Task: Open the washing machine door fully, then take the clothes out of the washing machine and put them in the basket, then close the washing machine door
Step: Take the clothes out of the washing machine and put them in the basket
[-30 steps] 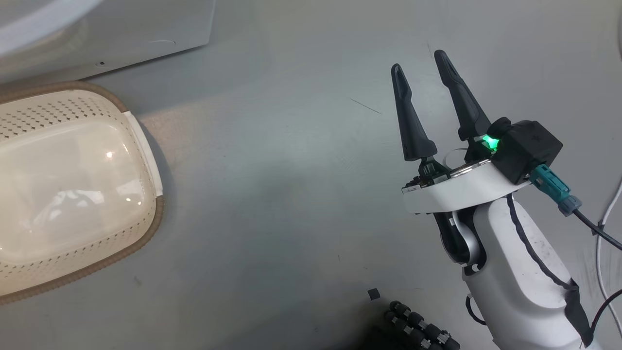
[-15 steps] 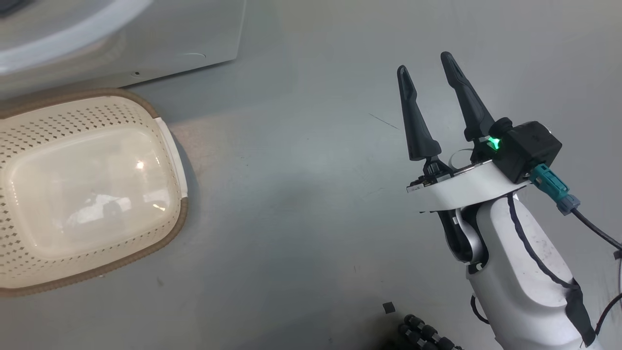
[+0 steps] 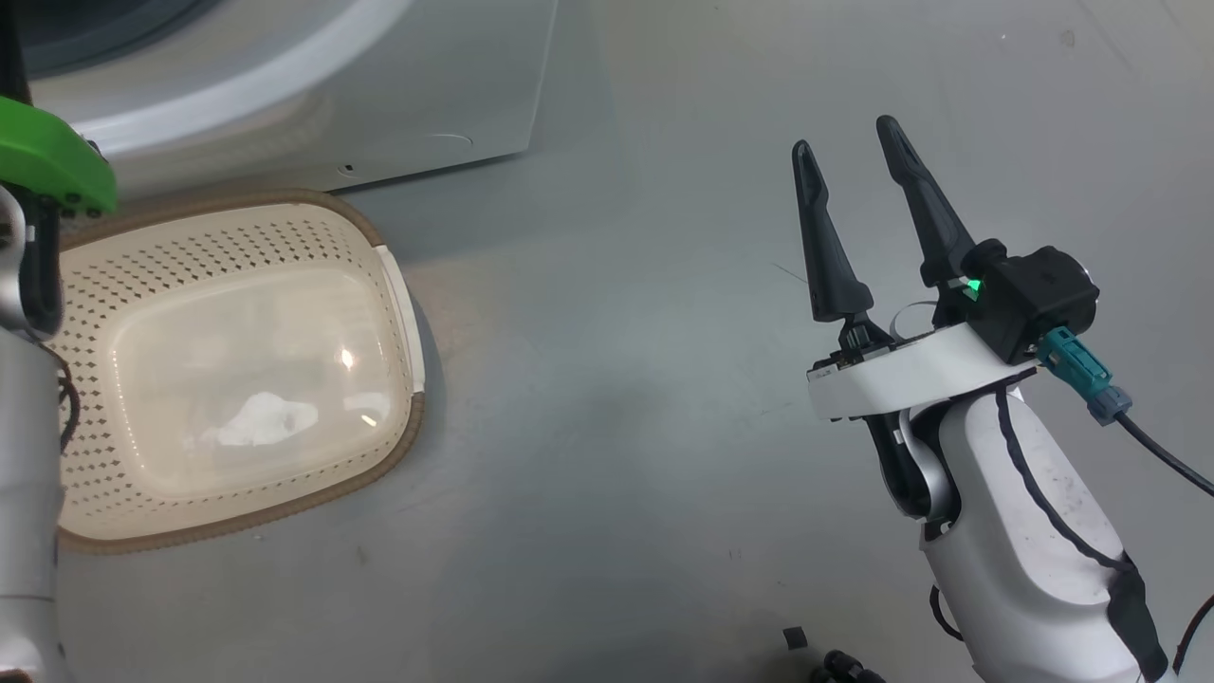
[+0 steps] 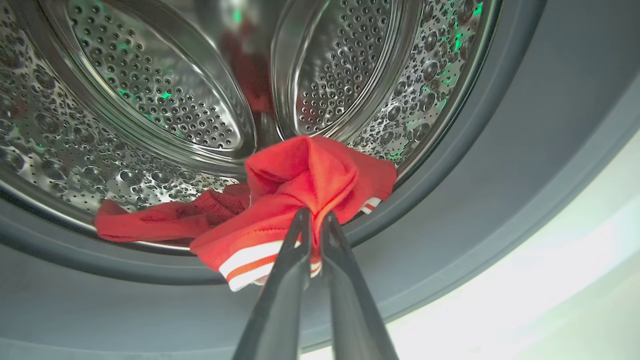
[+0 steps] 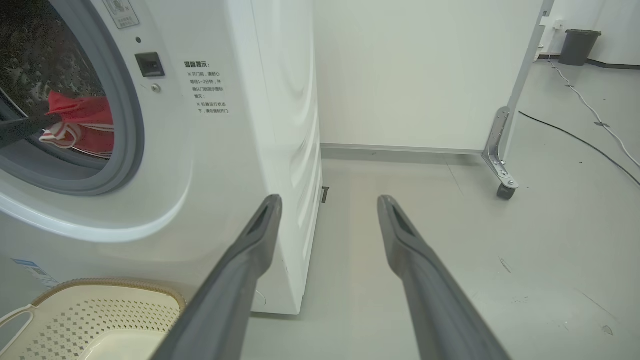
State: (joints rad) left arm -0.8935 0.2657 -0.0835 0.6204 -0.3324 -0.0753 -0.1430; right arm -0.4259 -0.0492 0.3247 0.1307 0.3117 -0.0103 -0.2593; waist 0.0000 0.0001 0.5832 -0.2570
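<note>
The washing machine (image 5: 225, 150) stands with its porthole open; the washing machine door is out of view. Red clothes (image 4: 310, 170) with white stripe trim hang over the lip of the steel drum (image 4: 150, 90). My left gripper (image 4: 315, 215) is shut on a fold of the clothes (image 5: 80, 120) at the porthole. The cream basket (image 3: 379, 455) sits empty on the floor in front of the washing machine (image 3: 379, 95), and its corner (image 5: 100, 310) is in the right wrist view. My right gripper (image 3: 844, 136) is open and holds nothing, well to the right of the basket, fingers (image 5: 328, 200) apart.
A grey rubber seal (image 4: 475, 200) rings the drum. My left arm (image 3: 28, 427), with a green part, rises at the basket's left. A white panel on a caster (image 5: 505, 190), floor cables (image 5: 590, 110) and a dark bin (image 5: 580, 45) lie to the right.
The head camera has shifted, so the basket and washing machine sit further right in the picture, and my left arm has come into view. The right gripper stays open.
</note>
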